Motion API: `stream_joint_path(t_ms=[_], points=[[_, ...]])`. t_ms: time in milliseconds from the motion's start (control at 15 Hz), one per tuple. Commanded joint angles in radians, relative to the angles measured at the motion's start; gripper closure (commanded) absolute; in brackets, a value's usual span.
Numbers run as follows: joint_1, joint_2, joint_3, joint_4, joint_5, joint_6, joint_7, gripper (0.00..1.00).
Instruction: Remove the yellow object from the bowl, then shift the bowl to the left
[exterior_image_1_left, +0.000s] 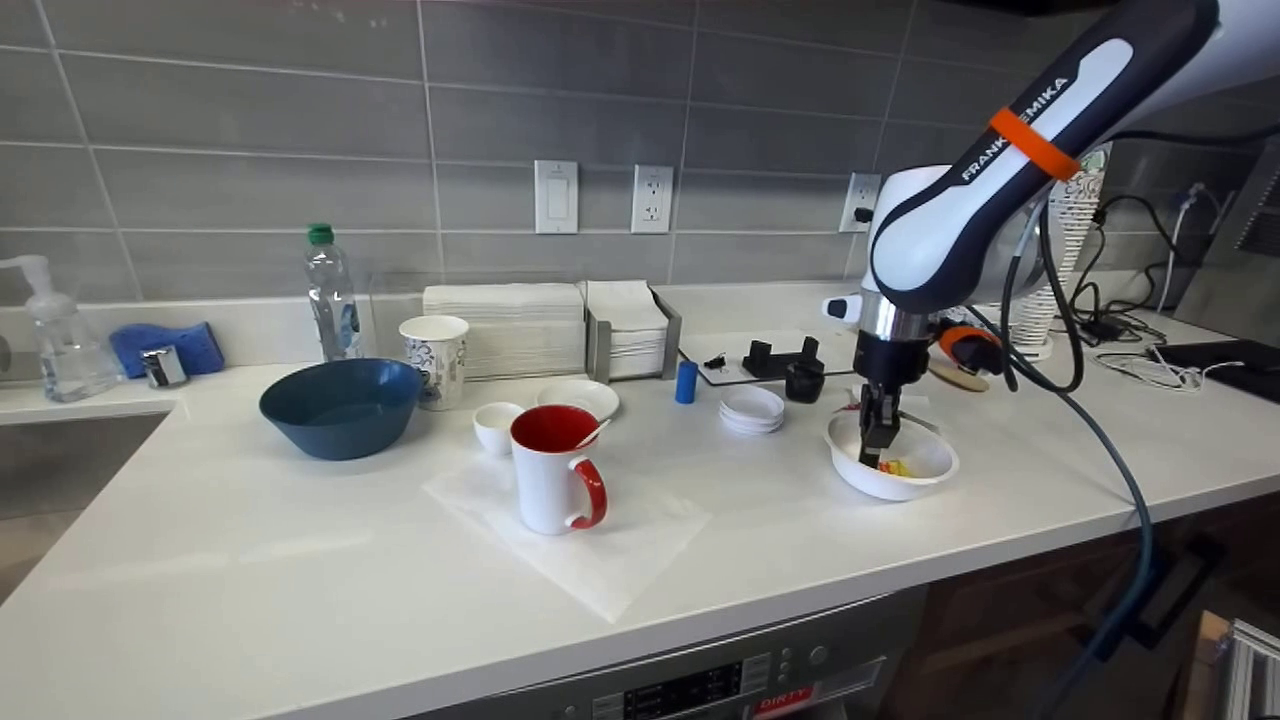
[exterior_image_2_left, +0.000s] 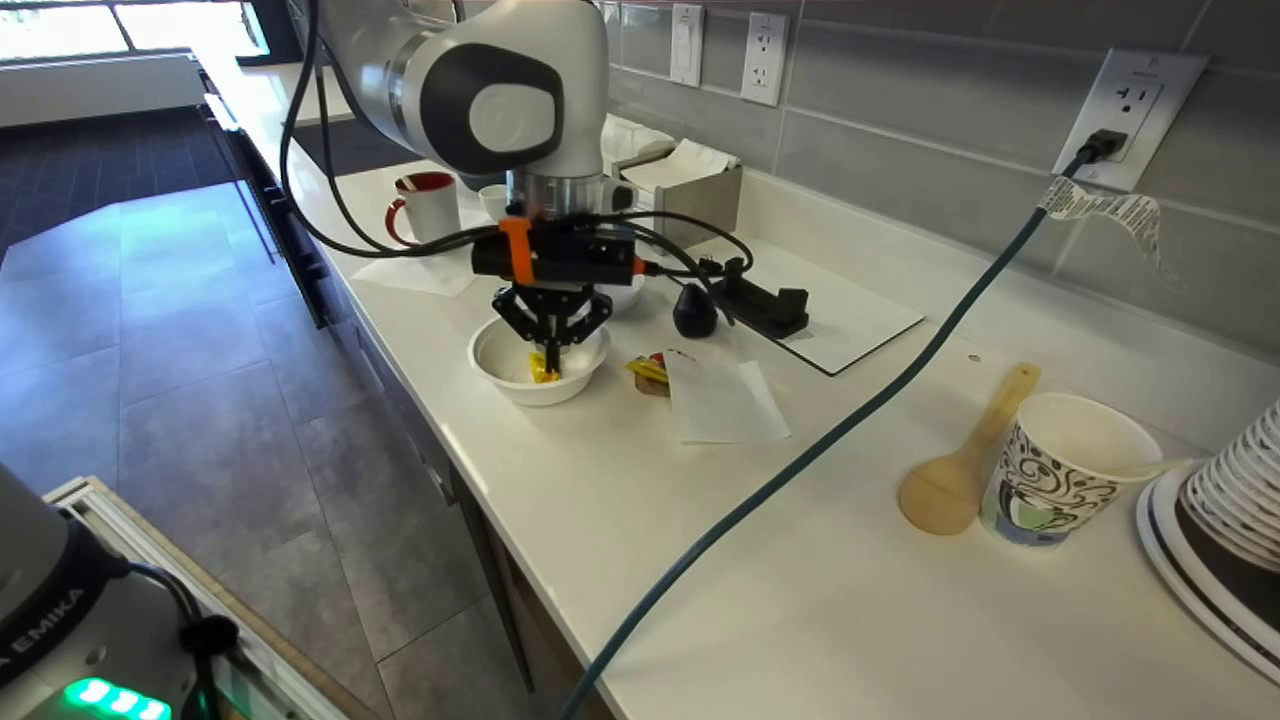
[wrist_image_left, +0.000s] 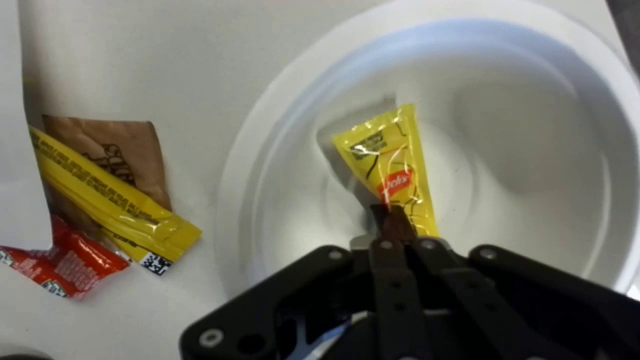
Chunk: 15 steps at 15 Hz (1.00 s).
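The white bowl (exterior_image_1_left: 888, 486) stands on the counter under the arm; it also shows in an exterior view (exterior_image_2_left: 530, 394) and in the wrist view (wrist_image_left: 530, 165). The yellow object is a small glossy yellow packet (wrist_image_left: 395, 157) with a red label, inside the bowl; bits of it show in both exterior views (exterior_image_1_left: 897, 467) (exterior_image_2_left: 540, 368). My gripper (wrist_image_left: 392, 215) points down into the bowl. Its fingertips are closed together on the packet's near part, which is creased between them. The packet's lower end is partly hidden by the fingers.
Beside the bowl lie another yellow packet (wrist_image_left: 110, 195), a brown packet (wrist_image_left: 112, 150), a red packet (wrist_image_left: 75, 265) and white paper (exterior_image_2_left: 722, 400). Small white dishes (exterior_image_1_left: 752, 408), a blue cylinder (exterior_image_1_left: 686, 382), a red-lined mug (exterior_image_1_left: 548, 485) and a dark blue bowl (exterior_image_1_left: 342, 415) also stand on the counter.
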Motion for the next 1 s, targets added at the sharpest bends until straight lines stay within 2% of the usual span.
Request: stream_joint_path(t_ms=[0, 467, 733, 933], points=[[-0.017, -0.046, 0.018, -0.024, 0.016, 0.01, -0.007, 1.0], [-0.02, -0.151, -0.012, 0.014, 0.04, -0.07, 0.013, 1.0], [-0.029, -0.147, -0.043, 0.076, 0.083, -0.099, 0.031, 1.0], [-0.036, -0.105, -0.061, 0.122, 0.126, -0.065, 0.057, 1.0]])
